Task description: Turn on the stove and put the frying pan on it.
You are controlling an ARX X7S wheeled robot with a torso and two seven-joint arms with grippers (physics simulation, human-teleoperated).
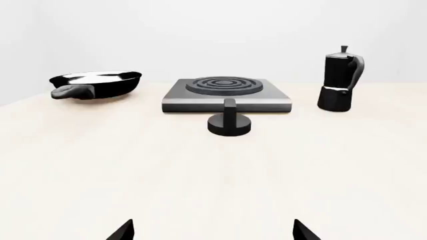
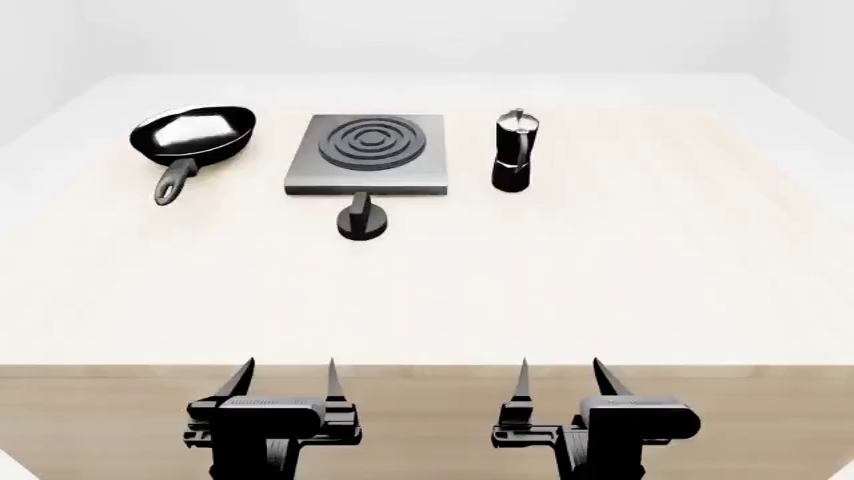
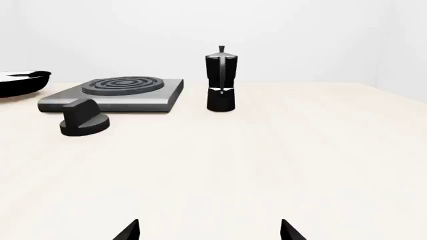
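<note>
Both arms hang at the near edge of the surface (image 2: pixel 641 290), well apart from everything on it. The left pincer (image 2: pixel 283 378) and the right pincer (image 2: pixel 561 378) each stand with jaws spread and nothing between them.

The stove (image 2: pixel 366 152) sits toward the far edge, roughly mid-width, with its round black knob (image 2: pixel 360 219) just beside its near side, the knob's grip bar pointing at the plate. The frying pan (image 2: pixel 194 135) lies toward the far left corner, its long handle (image 2: pixel 175 182) angled back toward the near edge. A black moka pot (image 2: pixel 514 150) stands upright close to the stove's right side.

The risks, as I judge them:
- The knob is low and small. A pincer coming in off-centre would likely shove it across the surface rather than turn it.
- The handle is thin and slanted. A grip near its end would let the pan sag or swing, and the pan could slip out.
- The pan carried across low could clip the stove's edge or land half off the rings.
- An overshoot to the right, or a wide sweep by the right arm, could topple the moka pot.
</note>
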